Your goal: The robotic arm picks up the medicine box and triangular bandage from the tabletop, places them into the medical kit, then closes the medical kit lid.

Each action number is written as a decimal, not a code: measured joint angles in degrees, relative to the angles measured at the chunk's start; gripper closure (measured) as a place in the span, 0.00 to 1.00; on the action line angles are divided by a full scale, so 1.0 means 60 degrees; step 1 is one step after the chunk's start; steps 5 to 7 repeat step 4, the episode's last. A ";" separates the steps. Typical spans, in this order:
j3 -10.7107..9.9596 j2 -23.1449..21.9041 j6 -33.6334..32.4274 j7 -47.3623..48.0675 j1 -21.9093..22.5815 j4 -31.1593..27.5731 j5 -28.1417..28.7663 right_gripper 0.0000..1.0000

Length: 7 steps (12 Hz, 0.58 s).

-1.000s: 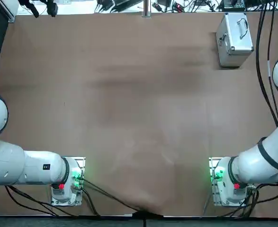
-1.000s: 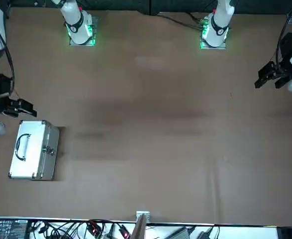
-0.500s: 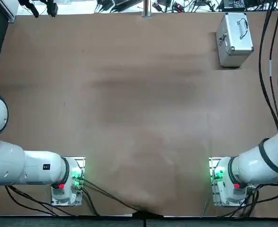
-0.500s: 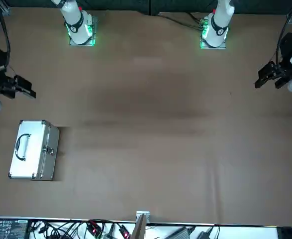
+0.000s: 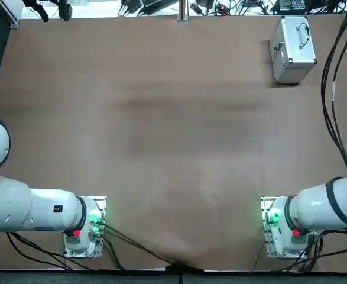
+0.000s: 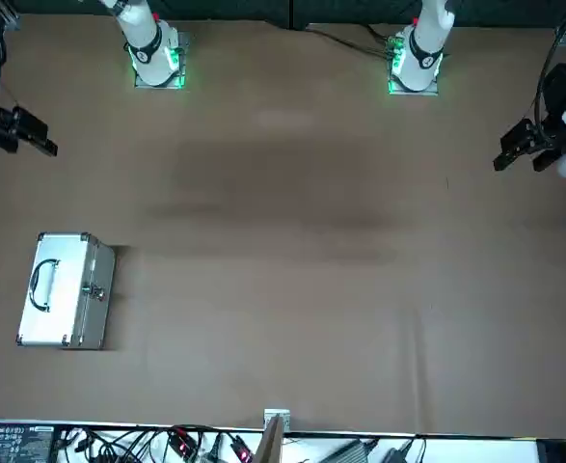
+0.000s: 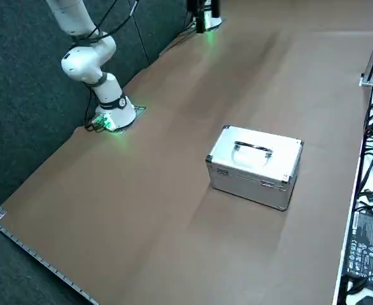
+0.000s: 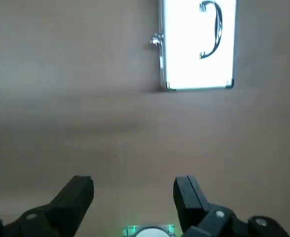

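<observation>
A wide brown table point(image 5: 173, 148) is filling every view, its surface bare apart from one case and the two arm bases. The white right arm point(image 5: 321, 207) is rising from its green-lit base near the robot's edge of the table and bending out past the table's right side, with black cables point(image 5: 333, 89) hanging along that edge. The kit point(image 5: 292, 49), a small silver case, is lying closed at the far right corner of the table, well apart from the arm's base. Its lid point(image 7: 259, 152) is facing up with the metal handle point(image 7: 252, 149) folded flat on top, and a latch point(image 7: 265, 183) is showing on the front wall. In the front view the case point(image 6: 64, 290) is sitting near the left edge, and the gripper point(image 6: 24, 135) is hanging off to the robot's side of it, clear of the case and not touching anything. In the wrist view the two black fingers point(image 8: 78, 197) are standing spread wide with bare table and the edge of an arm base between them, and the case point(image 8: 196, 47) is lying well beyond them. Neither the carton nor the soft packet is showing anywhere on the table
</observation>
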 joint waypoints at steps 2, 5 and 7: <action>0.0000 -0.0714 0.0314 0.0000 -0.0034 -0.0927 0.0000 0.00; 0.0002 -0.1329 0.0602 0.0000 -0.0034 -0.1699 0.0000 0.00; 0.0002 -0.1329 0.0602 0.0000 -0.0034 -0.1699 0.0000 0.00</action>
